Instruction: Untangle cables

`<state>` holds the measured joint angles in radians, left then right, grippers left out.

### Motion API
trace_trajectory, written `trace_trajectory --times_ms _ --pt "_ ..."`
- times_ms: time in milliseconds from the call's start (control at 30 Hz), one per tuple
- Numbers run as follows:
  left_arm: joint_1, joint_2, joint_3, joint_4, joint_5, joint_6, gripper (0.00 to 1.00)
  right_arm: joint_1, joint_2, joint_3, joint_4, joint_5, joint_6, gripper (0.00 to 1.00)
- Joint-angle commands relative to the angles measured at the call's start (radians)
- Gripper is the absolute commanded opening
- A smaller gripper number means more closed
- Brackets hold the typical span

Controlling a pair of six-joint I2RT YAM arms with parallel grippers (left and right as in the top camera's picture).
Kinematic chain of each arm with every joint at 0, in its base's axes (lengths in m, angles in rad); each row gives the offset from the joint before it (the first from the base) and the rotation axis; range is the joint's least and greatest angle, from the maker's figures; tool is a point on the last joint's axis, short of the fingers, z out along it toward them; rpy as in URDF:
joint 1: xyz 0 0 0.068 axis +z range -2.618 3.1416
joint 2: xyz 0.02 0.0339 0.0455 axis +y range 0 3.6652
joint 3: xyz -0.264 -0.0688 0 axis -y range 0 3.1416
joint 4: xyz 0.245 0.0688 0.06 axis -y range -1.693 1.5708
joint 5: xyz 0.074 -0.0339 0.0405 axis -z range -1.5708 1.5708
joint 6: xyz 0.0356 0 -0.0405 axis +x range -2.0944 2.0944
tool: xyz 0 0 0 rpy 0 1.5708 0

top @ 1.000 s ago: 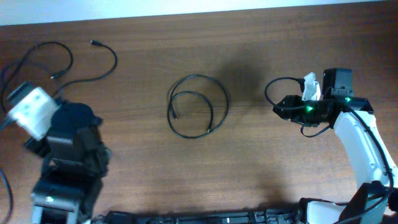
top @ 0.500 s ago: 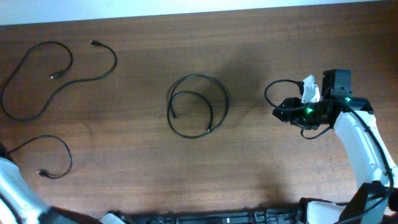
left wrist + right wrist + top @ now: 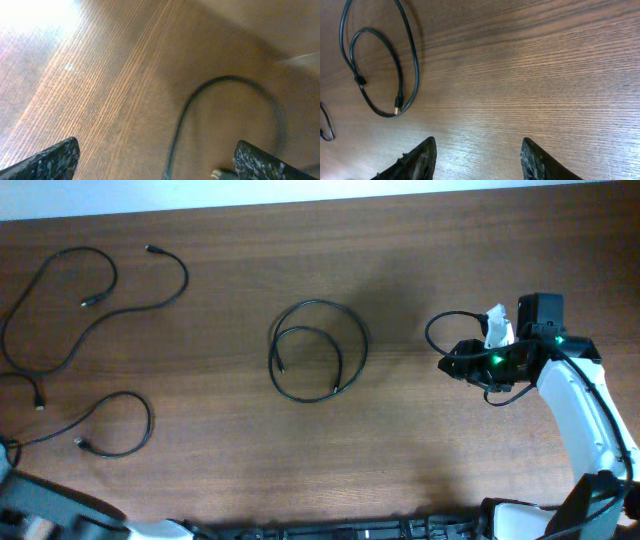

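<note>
Three black cables lie apart on the wooden table. One winds in an S with a big loop at the far left [image 3: 187, 280]. A second [image 3: 149, 425] lies loose at the front left, and in the left wrist view it shows as an arc [image 3: 220, 80] with a plug end [image 3: 220, 174]. My left gripper [image 3: 155, 162] hovers over it, open wide and holding nothing. A third cable is coiled in the middle [image 3: 366, 345], also at the upper left of the right wrist view [image 3: 385, 65]. My right gripper [image 3: 455, 360] [image 3: 477, 160] stands open to its right, with bare wood between the fingers.
The left arm [image 3: 40, 510] shows only at the front-left corner of the overhead view. A thicker black arm wire [image 3: 432, 325] loops beside the right gripper. The table's far edge [image 3: 300, 202] runs along the top.
My left gripper has opened and let go of the front-left cable, which now lies in a wider loop. The left arm swung back to the front-left corner. The right arm has stayed put.
</note>
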<state>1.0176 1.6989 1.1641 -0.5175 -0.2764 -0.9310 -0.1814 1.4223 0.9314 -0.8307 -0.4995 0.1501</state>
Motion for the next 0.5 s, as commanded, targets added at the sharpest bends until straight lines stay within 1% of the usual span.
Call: trace_trajectory --times_ms 0,33,67,100,133,167,200,233,267,300,333,367,400,467 --pt "0.013 -0.259 0.003 0.002 0.21 0.005 0.99 0.006 -0.002 0.005 -0.002 -0.013 -0.011 0.52" --pt "0.009 -0.325 0.003 0.01 0.404 0.029 0.99 0.006 -0.002 0.005 -0.001 -0.013 -0.011 0.53" --pt "-0.022 -0.383 0.003 0.058 0.61 0.129 0.99 0.006 -0.002 0.005 -0.002 -0.013 -0.011 0.59" --pt "-0.099 -0.425 0.003 0.089 0.729 0.219 0.99 0.006 -0.002 0.005 -0.007 -0.013 -0.011 0.7" --pt "-0.178 -0.443 0.003 0.091 0.747 0.291 0.99 0.005 -0.002 0.005 -0.014 -0.013 -0.011 0.72" --pt "-0.268 -0.452 0.003 0.092 0.748 0.391 0.99 0.005 -0.002 0.005 -0.018 -0.013 -0.011 0.73" --pt "-0.36 -0.453 0.003 0.108 0.74 0.516 0.99 0.006 -0.002 0.005 -0.02 -0.013 -0.011 0.73" --pt "-0.461 -0.444 0.003 0.113 0.577 0.592 0.99 0.006 -0.002 0.005 -0.03 -0.013 -0.011 0.74" --pt "-0.515 -0.43 0.003 0.113 0.35 0.591 0.99 0.006 -0.002 0.005 -0.035 -0.013 -0.011 0.74" --pt "-0.539 -0.406 0.003 0.113 0.178 0.556 0.99 0.006 -0.002 0.005 -0.038 -0.013 -0.011 0.74" --pt "-0.536 -0.354 0.003 0.114 0.085 0.486 0.98 0.006 -0.002 0.005 -0.037 -0.013 -0.011 0.74" --pt "-0.531 -0.291 0.003 0.126 0.047 0.446 0.93 0.006 -0.002 0.005 -0.039 -0.013 -0.011 0.74" --pt "-0.521 -0.214 0.003 0.158 0.04 0.422 0.91 0.005 -0.002 0.005 -0.047 -0.013 -0.011 0.74" --pt "-0.51 -0.056 0.003 0.282 0.036 0.424 0.87 0.006 -0.002 0.005 -0.056 -0.013 -0.011 0.74"
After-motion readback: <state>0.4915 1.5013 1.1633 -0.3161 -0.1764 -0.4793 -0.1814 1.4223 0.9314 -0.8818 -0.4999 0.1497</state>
